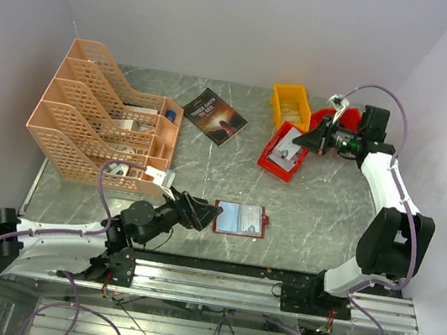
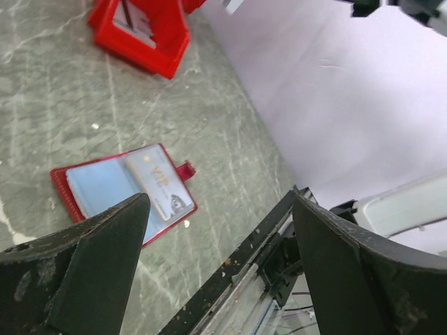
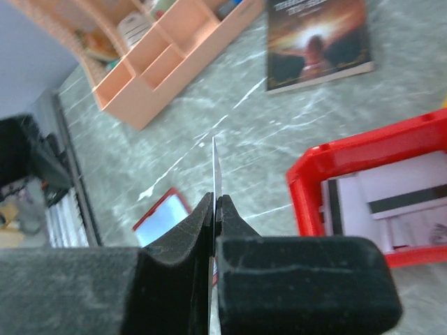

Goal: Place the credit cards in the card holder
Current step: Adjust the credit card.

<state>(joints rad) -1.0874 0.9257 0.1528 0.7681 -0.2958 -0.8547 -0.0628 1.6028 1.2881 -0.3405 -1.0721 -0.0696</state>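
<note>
A VIP card [image 2: 162, 183] sits in a pale clear pocket of the dark red card holder [image 2: 105, 190], which lies open on the grey desk [image 2: 70, 84] just ahead of the left gripper [image 2: 220, 201], its jaws wide apart. The right gripper [image 3: 214, 204] has its jaws clamped on a thin credit card [image 3: 214, 164], seen edge-on, near the red bin [image 3: 349, 150].

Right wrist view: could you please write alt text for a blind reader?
The right gripper pinches a thin pale card edge-on above the grey marble table, between the open dark red card holder and a red plastic bin.
</note>
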